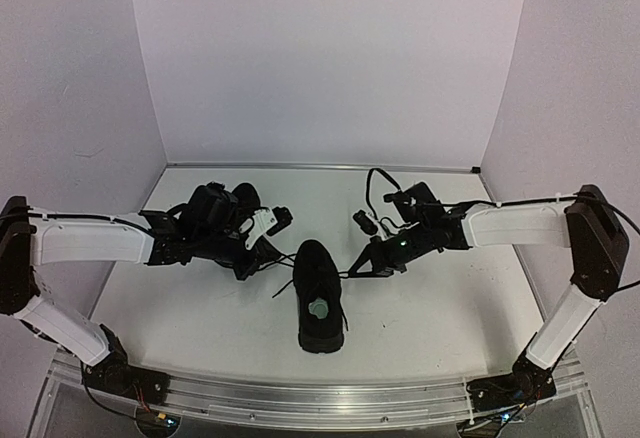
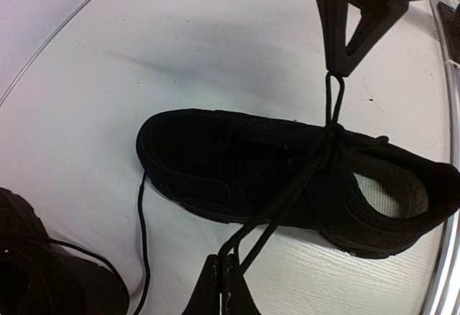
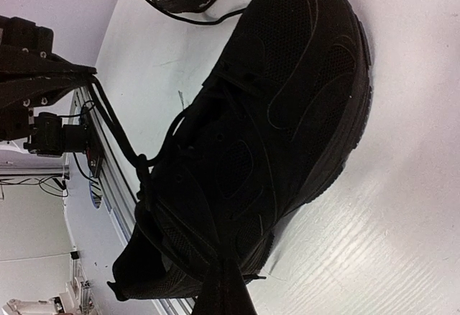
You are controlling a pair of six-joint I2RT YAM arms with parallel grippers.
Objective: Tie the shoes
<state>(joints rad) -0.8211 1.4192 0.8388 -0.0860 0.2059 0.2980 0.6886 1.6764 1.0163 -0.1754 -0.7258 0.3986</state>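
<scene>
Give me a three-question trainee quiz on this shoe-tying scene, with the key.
1. True or false: the middle shoe lies on its side.
2. What are the left tool and the right tool shut on? A) the laces B) the tongue C) the heel
3. Fill in: the other shoe sits on the ___ arm's side of the table.
Key: 1 false, it stands upright. 2 A. 3 left.
</scene>
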